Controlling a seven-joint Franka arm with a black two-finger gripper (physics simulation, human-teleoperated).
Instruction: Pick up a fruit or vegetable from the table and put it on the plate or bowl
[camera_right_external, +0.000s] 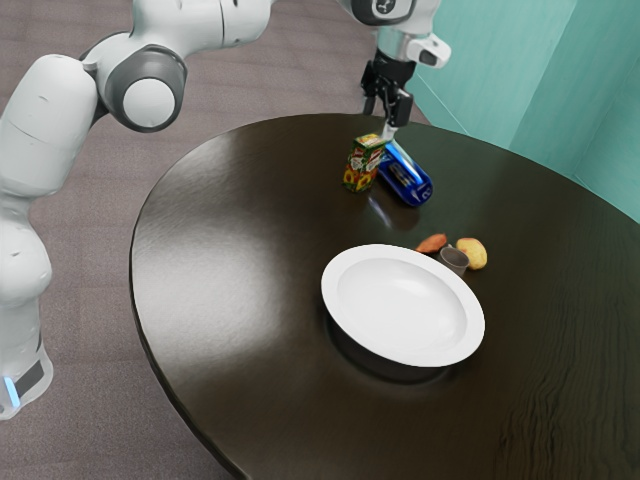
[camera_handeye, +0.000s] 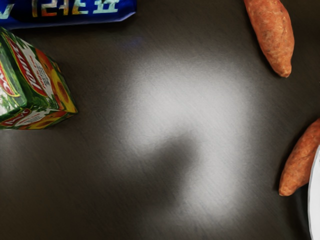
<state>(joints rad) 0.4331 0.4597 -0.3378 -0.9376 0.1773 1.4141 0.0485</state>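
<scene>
ok so this is the very start of the pick, nothing grabbed yet. My gripper (camera_right_external: 392, 118) hangs over the far side of the worktop (camera_right_external: 230, 260), right above the juice carton (camera_right_external: 365, 163) and the blue packet (camera_right_external: 405, 178). Honestly can't tell how wide it's open, but I see nothing in it. The thing I want is the orange sweet potato (camera_right_external: 432, 243), lying just beside the rim of the white plate (camera_right_external: 402, 304), with a yellowish potato (camera_right_external: 472, 252) and a small dark cup (camera_right_external: 454, 261) close by. Next move imo: swing over toward the plate, line up across the sweet potato, drop down without bumping the cup
</scene>
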